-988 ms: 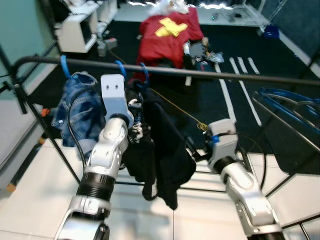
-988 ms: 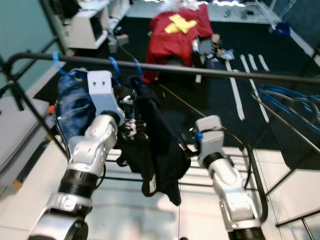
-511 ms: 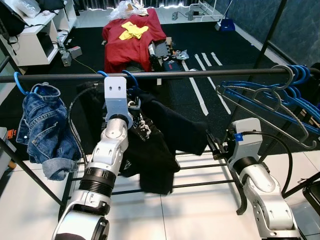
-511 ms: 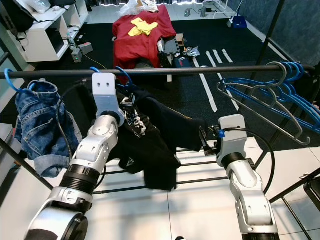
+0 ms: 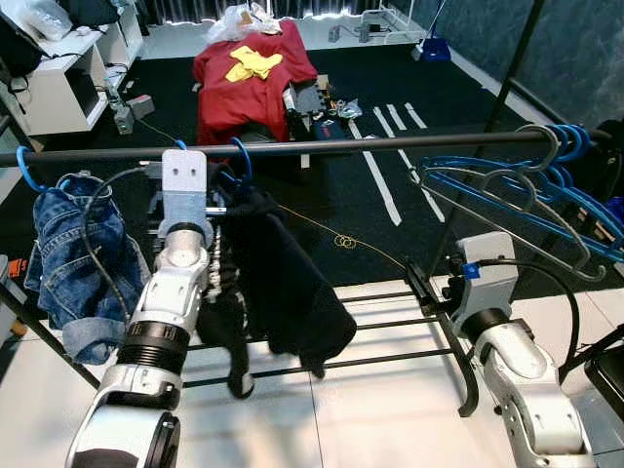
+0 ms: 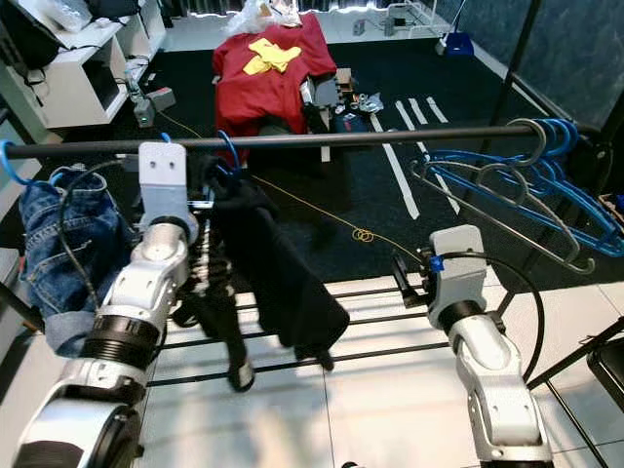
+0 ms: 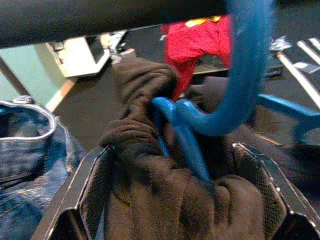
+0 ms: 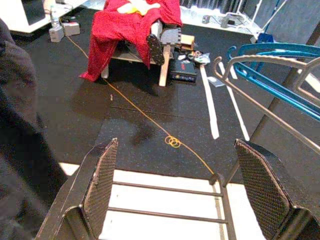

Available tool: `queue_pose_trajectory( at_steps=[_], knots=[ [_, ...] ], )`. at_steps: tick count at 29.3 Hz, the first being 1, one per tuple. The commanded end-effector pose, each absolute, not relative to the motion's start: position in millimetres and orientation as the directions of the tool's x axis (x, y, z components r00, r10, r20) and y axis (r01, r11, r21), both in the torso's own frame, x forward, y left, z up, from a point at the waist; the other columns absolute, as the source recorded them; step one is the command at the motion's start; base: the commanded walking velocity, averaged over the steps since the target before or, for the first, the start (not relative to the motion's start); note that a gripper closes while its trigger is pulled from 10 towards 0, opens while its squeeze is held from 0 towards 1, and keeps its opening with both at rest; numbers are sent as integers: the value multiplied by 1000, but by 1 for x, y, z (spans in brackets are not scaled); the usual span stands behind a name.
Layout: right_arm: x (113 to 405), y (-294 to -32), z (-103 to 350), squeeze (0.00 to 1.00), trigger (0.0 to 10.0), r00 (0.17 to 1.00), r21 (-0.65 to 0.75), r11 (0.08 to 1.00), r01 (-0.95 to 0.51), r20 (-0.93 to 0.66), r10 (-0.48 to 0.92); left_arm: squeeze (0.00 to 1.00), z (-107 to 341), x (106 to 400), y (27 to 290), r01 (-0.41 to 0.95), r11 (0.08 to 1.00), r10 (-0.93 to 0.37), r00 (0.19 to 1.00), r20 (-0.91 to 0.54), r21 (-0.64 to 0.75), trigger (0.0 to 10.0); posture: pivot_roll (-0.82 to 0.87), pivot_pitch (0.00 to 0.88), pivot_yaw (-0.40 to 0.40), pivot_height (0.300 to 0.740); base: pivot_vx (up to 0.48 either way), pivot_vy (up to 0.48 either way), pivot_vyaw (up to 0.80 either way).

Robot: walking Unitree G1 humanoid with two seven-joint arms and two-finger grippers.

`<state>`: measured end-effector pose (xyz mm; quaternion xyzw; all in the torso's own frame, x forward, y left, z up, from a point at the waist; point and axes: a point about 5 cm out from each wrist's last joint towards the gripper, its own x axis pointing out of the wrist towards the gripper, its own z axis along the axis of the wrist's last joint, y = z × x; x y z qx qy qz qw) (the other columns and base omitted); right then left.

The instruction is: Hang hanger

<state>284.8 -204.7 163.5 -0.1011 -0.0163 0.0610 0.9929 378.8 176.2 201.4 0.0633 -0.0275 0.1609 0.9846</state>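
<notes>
A blue hanger [image 5: 239, 158] carrying a black garment [image 5: 283, 283] hooks over the black rail [image 5: 390, 145]. My left gripper [image 5: 220, 195] is up at the rail beside the hook. In the left wrist view the left gripper [image 7: 172, 150] is open, its fingers [image 7: 95, 190] spread on either side of the garment's bunched collar [image 7: 145, 140] and the hanger's neck [image 7: 185, 135]. My right gripper [image 6: 405, 278] hovers low to the right of the garment, open. Nothing lies between its fingers [image 8: 100, 185], only floor beyond.
Denim jeans [image 5: 73, 244] hang at the rail's left end. A bunch of blue and grey hangers [image 5: 526, 185] hangs at the right end. The rack's lower bars [image 5: 390, 327] run below. A red-draped seat [image 5: 249, 68], white shelves [image 5: 58, 83] and a yellow cable [image 5: 343, 240] lie beyond.
The garment's hem, stretched toward my right gripper half a second ago, now slants less far out to the right. The right gripper stands apart from it. The camera has shifted too.
</notes>
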Motion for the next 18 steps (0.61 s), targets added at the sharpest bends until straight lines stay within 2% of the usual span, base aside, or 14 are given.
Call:
queue_pose_trajectory(
  at_steps=[1, 12, 13, 18],
  knots=[
    [282, -206, 163, 0, 10000, 992, -192, 974, -122, 12, 126, 0, 187, 376, 189, -354, 922, 355, 934, 22, 159, 10000, -86, 116, 38, 740, 0, 0, 0],
    [282, -208, 165, 0, 10000, 992, -198, 973, -122, 8, 126, 0, 175, 374, 199, -350, 920, 358, 933, -14, 178, 10000, -88, 120, 40, 740, 0, 0, 0],
    [281, -208, 165, 0, 10000, 992, -199, 973, -120, 7, 124, 0, 172, 374, 205, -339, 922, 349, 937, -26, 186, 0, -90, 121, 41, 740, 0, 0, 0],
    [280, -211, 165, 0, 10000, 993, -201, 973, -114, 6, 117, 0, 169, 374, 212, -315, 927, 332, 942, -54, 204, 0, -89, 122, 40, 740, 0, 0, 0]
  ],
)
